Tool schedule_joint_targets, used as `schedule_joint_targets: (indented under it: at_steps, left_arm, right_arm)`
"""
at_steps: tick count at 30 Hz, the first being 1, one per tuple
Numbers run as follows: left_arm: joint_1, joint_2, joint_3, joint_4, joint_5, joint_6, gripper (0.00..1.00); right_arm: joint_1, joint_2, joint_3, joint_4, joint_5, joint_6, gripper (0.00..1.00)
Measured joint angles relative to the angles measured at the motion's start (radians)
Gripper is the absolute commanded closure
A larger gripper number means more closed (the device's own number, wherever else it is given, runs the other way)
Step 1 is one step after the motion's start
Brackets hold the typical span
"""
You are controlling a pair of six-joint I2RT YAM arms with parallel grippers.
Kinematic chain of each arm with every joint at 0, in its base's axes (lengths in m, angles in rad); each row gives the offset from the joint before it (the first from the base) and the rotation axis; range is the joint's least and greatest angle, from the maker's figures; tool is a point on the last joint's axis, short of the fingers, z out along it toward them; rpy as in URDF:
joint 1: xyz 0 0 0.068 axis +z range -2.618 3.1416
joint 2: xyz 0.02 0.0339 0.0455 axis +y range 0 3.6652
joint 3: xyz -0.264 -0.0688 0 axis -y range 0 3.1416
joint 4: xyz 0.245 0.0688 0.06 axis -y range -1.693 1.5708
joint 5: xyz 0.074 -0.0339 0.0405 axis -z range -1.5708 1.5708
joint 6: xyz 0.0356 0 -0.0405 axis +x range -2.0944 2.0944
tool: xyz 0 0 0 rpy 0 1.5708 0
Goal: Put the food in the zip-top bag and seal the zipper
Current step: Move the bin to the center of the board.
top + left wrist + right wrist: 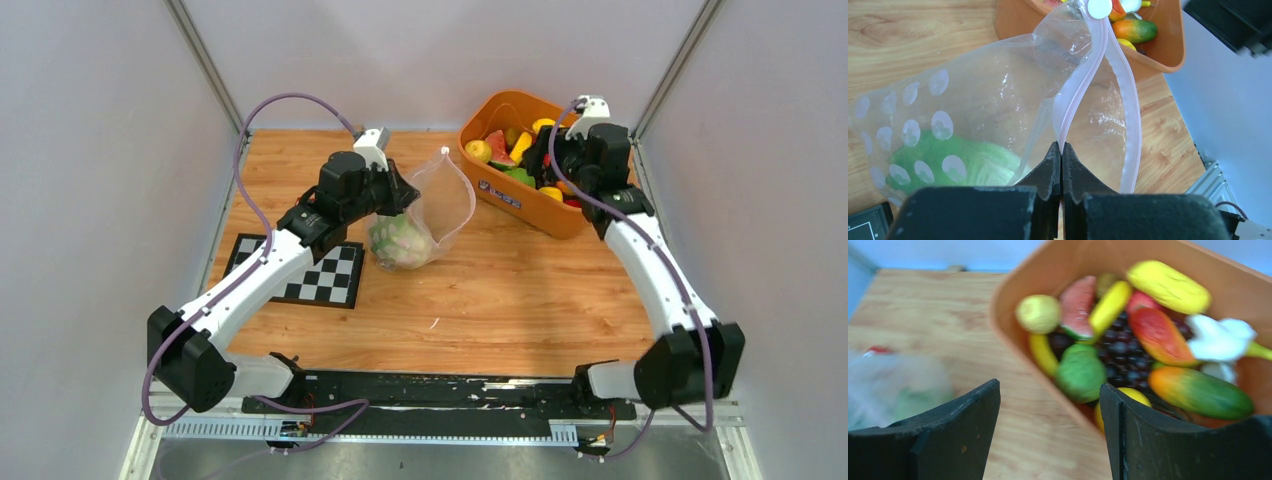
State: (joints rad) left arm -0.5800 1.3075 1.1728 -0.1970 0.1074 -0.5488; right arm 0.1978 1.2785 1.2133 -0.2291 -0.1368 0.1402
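Left wrist: left end effector (pixel 1061 152) pressed together, pinching the zipper (pixel 1083 85) partway along one side of the zip-top bag (pixel 998 95) mouth, which gapes toward the basket.
Right wrist: right end effector (pixel 1049 390) spread and empty, over the orange basket (pixel 1013 285) of food (pixel 1118 340).
Bag location: bottom resting on the tabletop (pixel 500 300), mouth lifted, between checkerboard (pixel 320 275) and basket.
Risk, pinch: held at one point only, so added weight could pull the strip free or let the mouth sag shut.
Risk, pick: pieces are crowded and rounded, so the jaws may catch two or squirt one out.
Risk, drop: narrow mouth, so a piece could miss it.
Count: one bag, one basket, one checkerboard; one green cabbage (pixel 948 160) surely bagged; roughly ten pieces in the basket, too blurred for an exact tally.
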Motion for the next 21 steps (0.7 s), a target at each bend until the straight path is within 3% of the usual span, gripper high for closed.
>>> schedule_joint_targets:
  at_steps: [5, 9, 16, 21]
  left_arm:
    - [0.0, 0.0, 0.0, 0.001, 0.022, 0.0, 1.0]
    - [0.0, 0.0, 0.0, 0.0, 0.032, 0.002, 1.0]
    - [0.0, 0.0, 0.0, -0.005, 0.053, 0.013, 1.0]
    - [0.0, 0.0, 0.0, -0.016, 0.053, 0.025, 1.0]
  right_arm:
    - [-0.14, 0.225, 0.113, -0.06, 0.051, 0.03, 0.3]
    - [-0.2, 0.356, 0.164, -0.106, 0.024, -0.04, 0.28]
    - [-0.228, 0.489, 0.334, -0.235, 0.023, -0.183, 0.31]
    - [-0.232, 0.502, 0.352, -0.32, -0.079, -0.218, 0.31]
